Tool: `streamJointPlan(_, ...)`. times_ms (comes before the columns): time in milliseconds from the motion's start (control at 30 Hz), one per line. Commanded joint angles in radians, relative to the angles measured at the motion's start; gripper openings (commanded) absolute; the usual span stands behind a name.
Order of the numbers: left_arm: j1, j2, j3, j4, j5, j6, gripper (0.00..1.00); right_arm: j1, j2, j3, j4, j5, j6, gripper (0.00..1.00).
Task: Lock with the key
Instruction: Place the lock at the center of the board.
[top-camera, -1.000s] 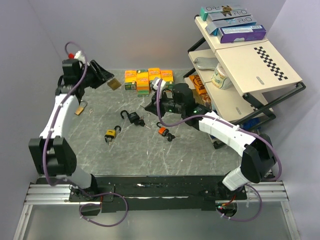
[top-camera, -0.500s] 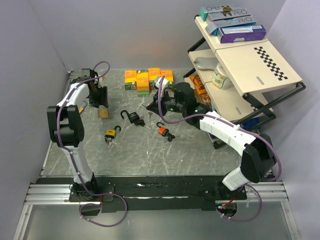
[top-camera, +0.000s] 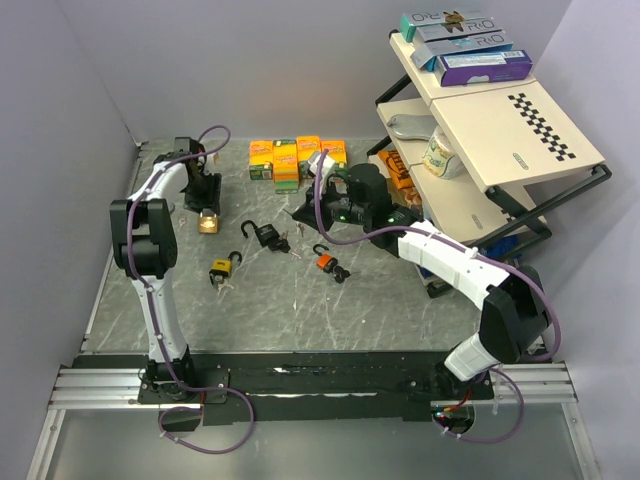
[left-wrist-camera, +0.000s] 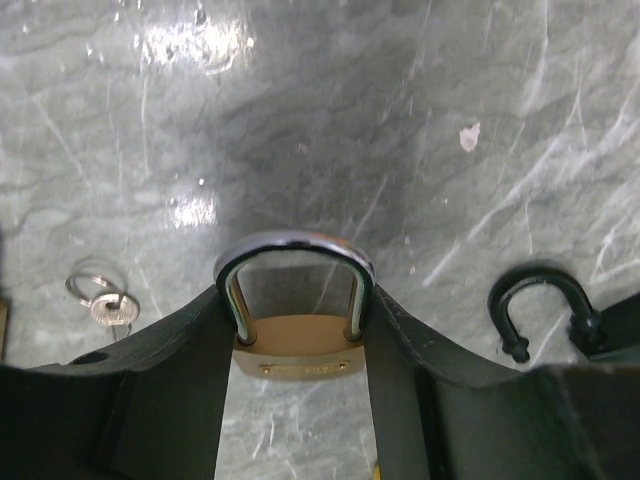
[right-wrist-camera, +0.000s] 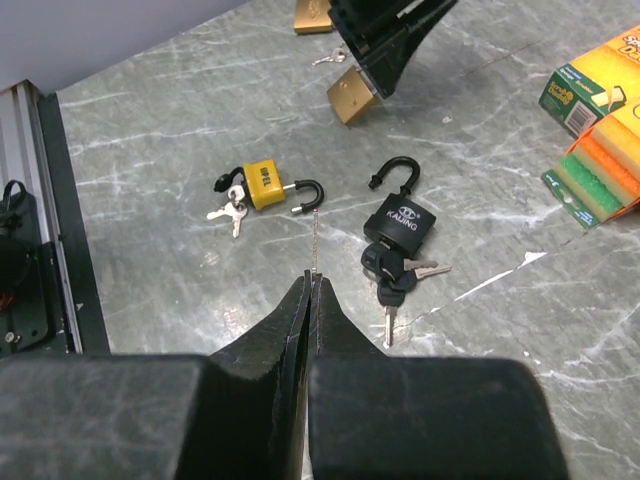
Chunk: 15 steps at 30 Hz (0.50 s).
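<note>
left gripper (left-wrist-camera: 297, 292) clamped on brass padlock (left-wrist-camera: 298, 345), shackle between its jaws | right gripper (right-wrist-camera: 311, 287) pressed together, holding a thin key | padlock likely dense, rigid, shackle slick: flat body grips better | key (left-wrist-camera: 108, 310) just left of jaws

White arm links (top-camera: 445, 257), black joints (top-camera: 138, 240), purple cables (top-camera: 316, 205)
</note>
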Motion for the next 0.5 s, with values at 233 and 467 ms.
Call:
streamJointPlan(233,-0.016,0.031,0.037,0.055,0.035,-0.023,0.41,-0.008,0.037,0.062,0.023,-0.009,0.033,0.0)
streamJointPlan(467,-0.016,-0.026,0.107,-0.014,0.084,0.003,0.84,-0.01,0.053,0.077,0.035,-0.015,0.065,0.0)
